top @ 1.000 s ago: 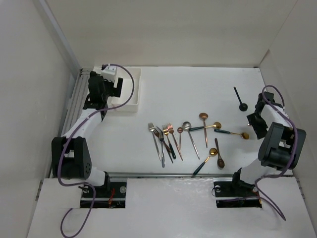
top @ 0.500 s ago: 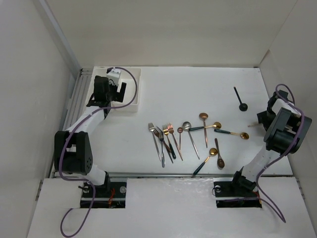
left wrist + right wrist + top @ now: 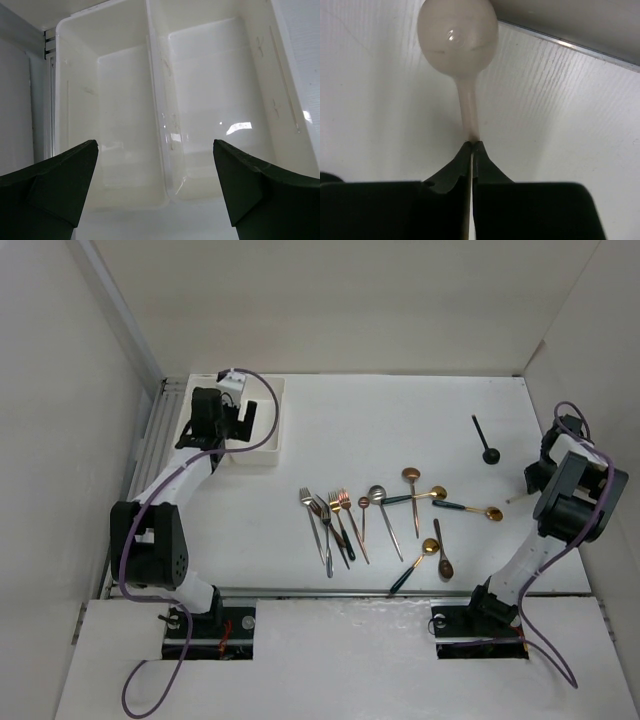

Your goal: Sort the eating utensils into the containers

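Several forks [image 3: 333, 525] and spoons [image 3: 415, 498] lie spread over the middle of the table, and a black spoon [image 3: 485, 440] lies apart at the right. My right gripper [image 3: 471, 145] is at the table's right edge, shut on the handle of a pale spoon [image 3: 458, 40] whose bowl points away from the fingers. From above, the right gripper [image 3: 537, 480] shows by the side wall. The two joined white containers [image 3: 156, 65] sit at the back left, with nothing showing inside. My left gripper [image 3: 155, 192] hangs open above them, nothing between its fingers.
White walls close in the table on the left, back and right. The right wall's base [image 3: 570, 45] runs just beyond the pale spoon. A metal rail [image 3: 150, 440] lies left of the containers. Both arm bases stand at the near edge.
My right gripper has shut on the pale spoon's handle after moving out to the right wall. The left gripper shifted slightly over the containers and stayed open.
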Controlling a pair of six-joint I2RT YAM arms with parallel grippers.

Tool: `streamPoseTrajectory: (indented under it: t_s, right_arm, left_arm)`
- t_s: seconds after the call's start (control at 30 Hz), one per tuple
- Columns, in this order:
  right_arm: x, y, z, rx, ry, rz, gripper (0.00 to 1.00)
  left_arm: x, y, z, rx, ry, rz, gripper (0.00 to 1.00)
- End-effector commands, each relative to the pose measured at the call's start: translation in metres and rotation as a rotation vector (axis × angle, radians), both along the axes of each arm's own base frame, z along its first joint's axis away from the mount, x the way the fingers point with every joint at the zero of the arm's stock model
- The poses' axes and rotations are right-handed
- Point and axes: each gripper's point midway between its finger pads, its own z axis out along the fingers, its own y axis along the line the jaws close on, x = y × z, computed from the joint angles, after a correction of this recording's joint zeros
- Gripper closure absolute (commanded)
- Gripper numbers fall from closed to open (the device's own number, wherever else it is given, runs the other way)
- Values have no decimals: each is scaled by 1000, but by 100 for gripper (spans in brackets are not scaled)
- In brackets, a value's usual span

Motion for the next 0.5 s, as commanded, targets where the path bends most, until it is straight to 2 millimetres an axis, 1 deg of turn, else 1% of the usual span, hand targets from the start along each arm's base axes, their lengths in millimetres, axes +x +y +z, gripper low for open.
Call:
streamPoseTrajectory:
  t_s: [0.0, 0.03, 0.07, 0.1, 0.13, 0.17, 0.2, 0.23, 0.27, 0.3, 0.33, 0.37, 0.4, 0.43, 0.47]
  right_arm:
    - [1, 19, -4, 19, 12, 85, 100]
    - [6, 22, 9, -11, -6, 109, 100]
    - [8, 23, 18, -55, -1, 128, 100]
    - [22, 38, 30, -92, -21, 179, 100]
    - [30, 45, 51, -137, -47, 212, 100]
    - [39, 53, 66, -182, -61, 255, 100]
    - [61, 73, 92, -266, -99, 317, 100]
    - [74, 84, 111, -315, -136, 350, 100]
    - [83, 96, 127, -359, -154, 389, 100]
    - [90, 102, 142, -408, -172, 393, 100]
    - [105, 118, 162, -419, -231, 421, 100]
    - [106, 120, 167, -408, -246, 412, 100]
    - [108, 118, 164, -369, -259, 382, 100]
    - [105, 110, 158, -301, -269, 365, 100]
    - [94, 105, 142, -255, -236, 347, 100]
  left_arm:
    - [11, -16, 44, -60, -68, -48, 0]
    - [6, -20, 40, -75, -31, -64, 0]
    - [4, -30, 43, -98, -16, -115, 0]
    - [2, -36, 45, -112, -3, -147, 0]
    - [2, -42, 52, -117, -4, -187, 0]
    - [-6, -56, 48, -143, 36, -274, 0]
    - [-9, -63, 49, -139, 43, -329, 2]
    - [-12, -71, 54, -158, 44, -369, 4]
    - [-18, -77, 50, -172, 70, -409, 5]
    - [-23, -90, 56, -207, 69, -479, 5]
    - [-26, -94, 55, -212, 76, -509, 5]
    - [-27, -98, 60, -231, 71, -524, 5]
    - [-29, -100, 59, -249, 84, -528, 5]
    - [-28, -100, 63, -259, 79, -523, 5]
    - [-30, -101, 67, -267, 72, -520, 5]
